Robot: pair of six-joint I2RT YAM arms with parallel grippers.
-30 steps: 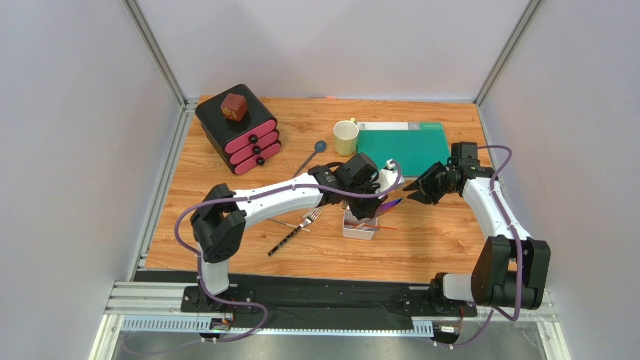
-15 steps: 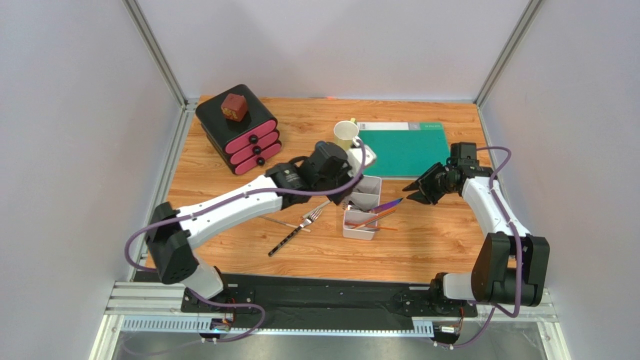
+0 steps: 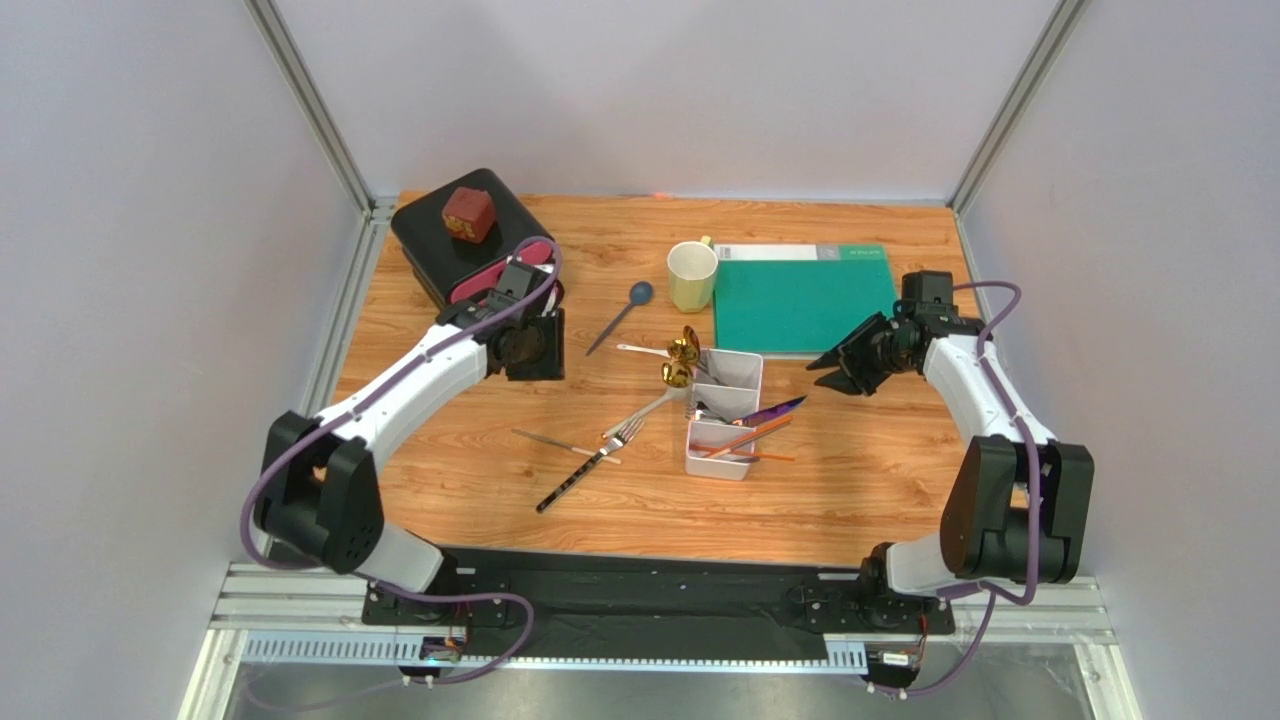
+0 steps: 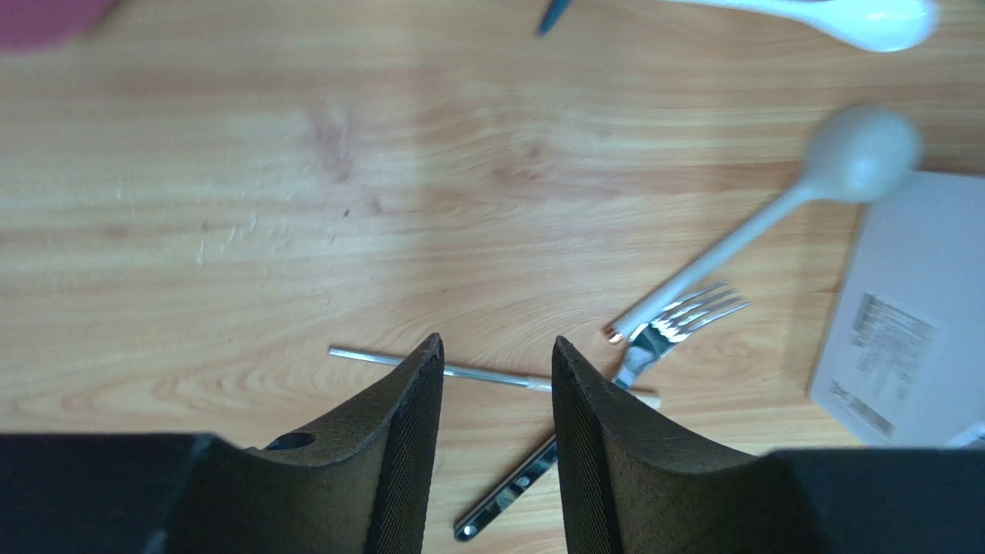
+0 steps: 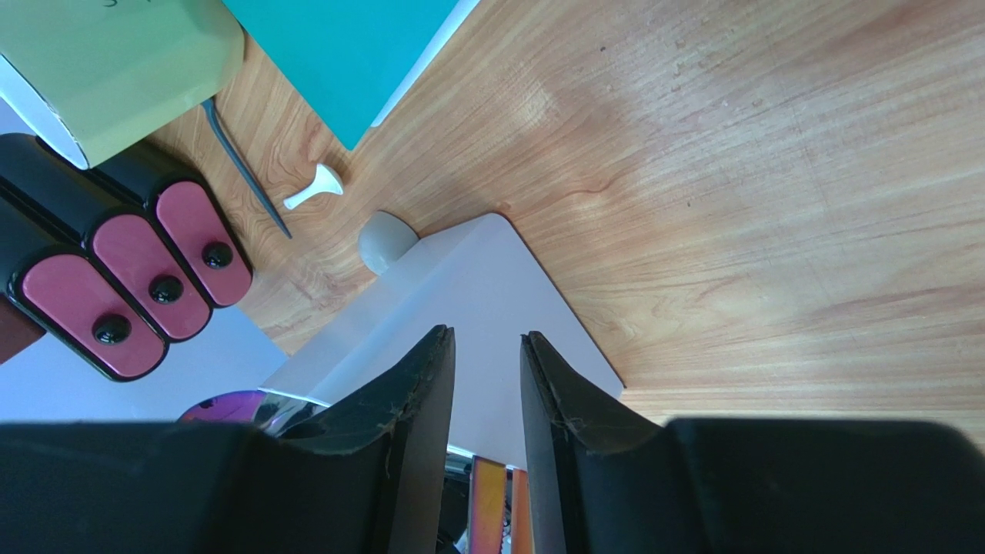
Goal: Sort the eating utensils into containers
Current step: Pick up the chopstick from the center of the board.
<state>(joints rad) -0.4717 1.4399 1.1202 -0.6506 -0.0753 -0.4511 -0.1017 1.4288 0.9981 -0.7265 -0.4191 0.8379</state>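
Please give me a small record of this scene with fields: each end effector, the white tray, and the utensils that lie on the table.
left end effector: open, empty, beside the black drawer box
right end effector: open, empty, right of the white tray
white tray: holds a purple utensil and orange chopsticks
loose on table: blue spoon, gold utensils, silver spoon, fork, thin silver stick
other: mug, green mat
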